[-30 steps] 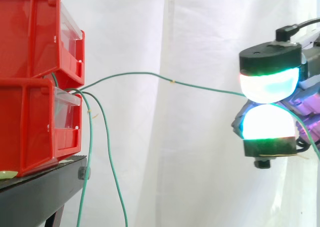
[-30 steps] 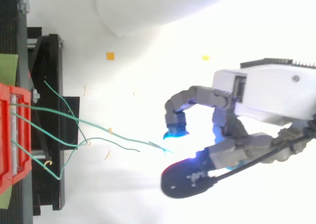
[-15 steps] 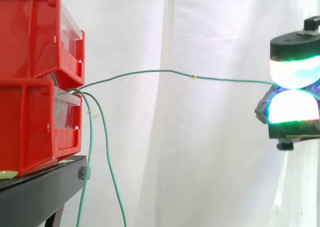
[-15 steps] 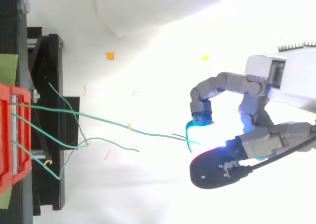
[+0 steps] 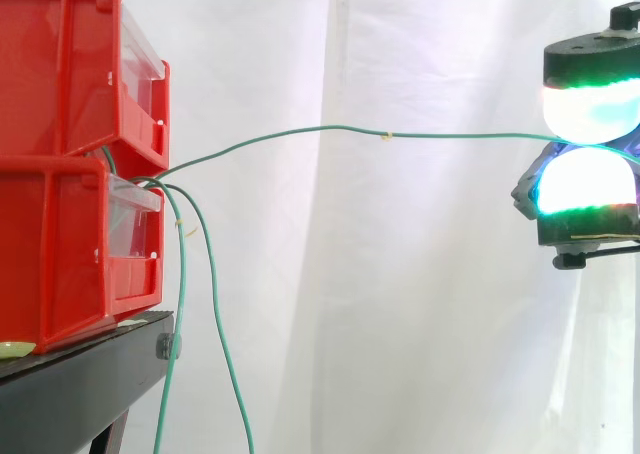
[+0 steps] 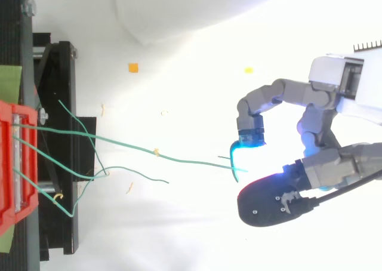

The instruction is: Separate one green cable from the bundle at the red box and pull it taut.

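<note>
Red bins [image 5: 60, 154]: two stacked at the far left, the upper one sitting directly on the lower, each with a clear front panel.
Black stand [image 5: 75, 374]: under the lower bin, its edge sticking out just past the bin's front.
Loose green cables [image 5: 182, 264]: they come out at the front of the bins, between the two, and hang down past the stand's edge. In the top view they fan out over the stand, one of them ending free well short of the hand.
Green cable [image 5: 450, 134]: lifted clear of the others. It starts at the same spot on the bins, climbs to the right and crosses the open space in a long, shallow arc, nearly level over its right half but not quite straight.
Yellow mark [image 5: 386, 135]: a small fleck on that cable, a little past its highest part.
White curtain [image 5: 400, 304]: hangs behind the whole span.
Hand [image 5: 588, 189]: at the right edge, level with the cable's right half and well apart from the bins.
Fingertips [image 5: 592, 112]: two pads glowing white with green rims, pressed one above the other, pinching the cable partway along between them, its tail running on past.
</note>
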Controlling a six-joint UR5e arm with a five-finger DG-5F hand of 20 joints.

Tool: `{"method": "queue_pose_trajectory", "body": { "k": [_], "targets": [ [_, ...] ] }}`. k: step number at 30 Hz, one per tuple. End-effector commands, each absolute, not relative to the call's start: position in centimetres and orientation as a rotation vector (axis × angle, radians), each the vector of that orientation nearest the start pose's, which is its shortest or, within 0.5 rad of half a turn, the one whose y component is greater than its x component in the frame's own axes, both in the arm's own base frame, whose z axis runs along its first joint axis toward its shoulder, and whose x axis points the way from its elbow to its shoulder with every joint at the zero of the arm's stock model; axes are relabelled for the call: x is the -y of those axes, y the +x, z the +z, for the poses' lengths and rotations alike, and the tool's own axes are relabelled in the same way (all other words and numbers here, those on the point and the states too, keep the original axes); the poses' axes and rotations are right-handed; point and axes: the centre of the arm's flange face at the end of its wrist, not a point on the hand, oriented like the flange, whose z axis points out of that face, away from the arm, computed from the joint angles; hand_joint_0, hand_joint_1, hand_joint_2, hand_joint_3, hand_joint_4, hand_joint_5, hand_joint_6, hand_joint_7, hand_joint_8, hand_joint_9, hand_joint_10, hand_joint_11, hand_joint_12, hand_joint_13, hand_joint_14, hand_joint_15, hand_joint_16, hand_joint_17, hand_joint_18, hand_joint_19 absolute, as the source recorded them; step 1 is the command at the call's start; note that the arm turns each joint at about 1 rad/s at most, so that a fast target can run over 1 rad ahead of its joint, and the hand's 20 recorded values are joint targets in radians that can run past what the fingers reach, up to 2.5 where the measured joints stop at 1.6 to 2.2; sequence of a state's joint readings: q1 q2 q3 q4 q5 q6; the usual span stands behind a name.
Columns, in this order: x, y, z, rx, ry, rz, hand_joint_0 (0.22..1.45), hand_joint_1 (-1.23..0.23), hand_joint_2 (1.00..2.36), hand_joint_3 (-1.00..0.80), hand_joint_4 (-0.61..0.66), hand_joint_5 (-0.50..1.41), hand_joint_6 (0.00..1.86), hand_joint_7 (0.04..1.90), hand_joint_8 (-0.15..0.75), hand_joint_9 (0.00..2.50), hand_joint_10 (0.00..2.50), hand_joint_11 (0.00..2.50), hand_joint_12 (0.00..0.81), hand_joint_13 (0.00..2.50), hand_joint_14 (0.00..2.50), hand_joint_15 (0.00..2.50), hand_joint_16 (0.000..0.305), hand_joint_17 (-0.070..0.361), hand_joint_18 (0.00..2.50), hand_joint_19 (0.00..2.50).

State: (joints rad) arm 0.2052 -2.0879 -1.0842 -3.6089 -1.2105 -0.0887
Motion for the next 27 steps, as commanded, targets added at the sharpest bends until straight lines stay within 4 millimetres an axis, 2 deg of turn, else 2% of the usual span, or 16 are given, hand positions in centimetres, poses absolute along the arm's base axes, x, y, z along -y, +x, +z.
{"method": "queue_pose_trajectory", "body": {
  "k": [1, 9, 27],
  "targets": [
    [3.5, 65.8, 38.8, -1.543, 1.427, 0.678, 0.75, -0.59, 1.0, -0.5, 0.35, -0.02, 0.73, 1.26, 0.219, 1.53, 0.59, 1.82, 0.285, 1.13, 1.3, 1.33, 0.04, 0.091, 1.13, 1.22],
    [3.5, 65.8, 38.8, -1.539, 1.424, 0.684, 0.75, -0.59, 1.0, -0.5, 0.34, -0.02, 0.73, 1.26, 0.226, 1.51, 0.56, 1.84, 0.284, 1.13, 1.3, 1.32, 0.041, 0.092, 1.13, 1.22],
    [3.0, 68.1, 39.7, -1.395, 1.354, 0.817, 0.75, -0.6, 1.0, -0.5, 0.35, -0.02, 0.73, 1.26, 0.218, 1.51, 0.54, 1.85, 0.285, 1.13, 1.3, 1.33, 0.041, 0.092, 1.14, 1.22]
  ]
}}
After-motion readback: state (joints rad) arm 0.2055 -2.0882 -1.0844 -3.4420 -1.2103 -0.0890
